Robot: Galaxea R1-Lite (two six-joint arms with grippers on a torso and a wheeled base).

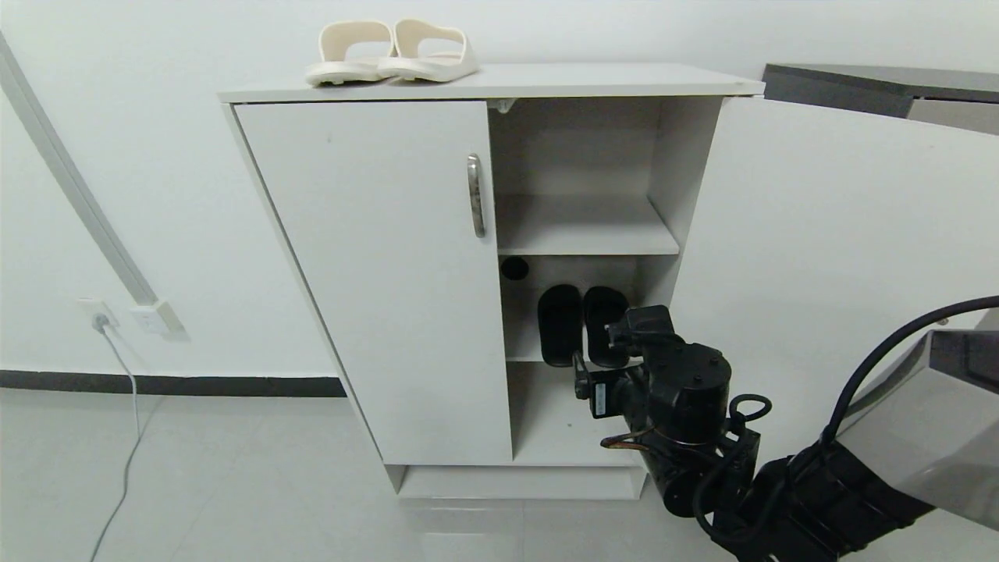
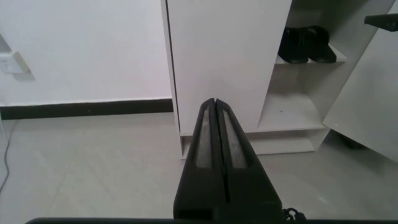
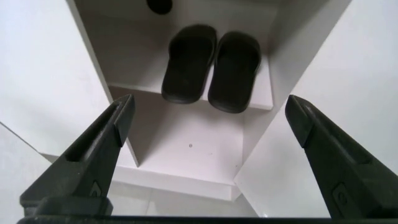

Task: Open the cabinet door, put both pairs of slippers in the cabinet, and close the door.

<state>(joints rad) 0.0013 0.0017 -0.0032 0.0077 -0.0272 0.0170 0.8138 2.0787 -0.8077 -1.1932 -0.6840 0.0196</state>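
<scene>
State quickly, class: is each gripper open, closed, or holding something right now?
Left gripper: closed, holding nothing.
Right gripper: open, empty, facing the black slippers.

cabinet [image 1: 375, 273]: matt white laminate | handle [image 1: 475, 195]: brushed metal | black slippers [image 1: 560, 324]: matt rubber

We note the cabinet [image 1: 375, 273] standing on the floor [image 1: 195, 484]. Its top [image 1: 609, 78] carries white slippers [image 1: 390, 53]; its middle shelf [image 1: 521, 337] carries black slippers [image 1: 581, 324], side by side.
</scene>
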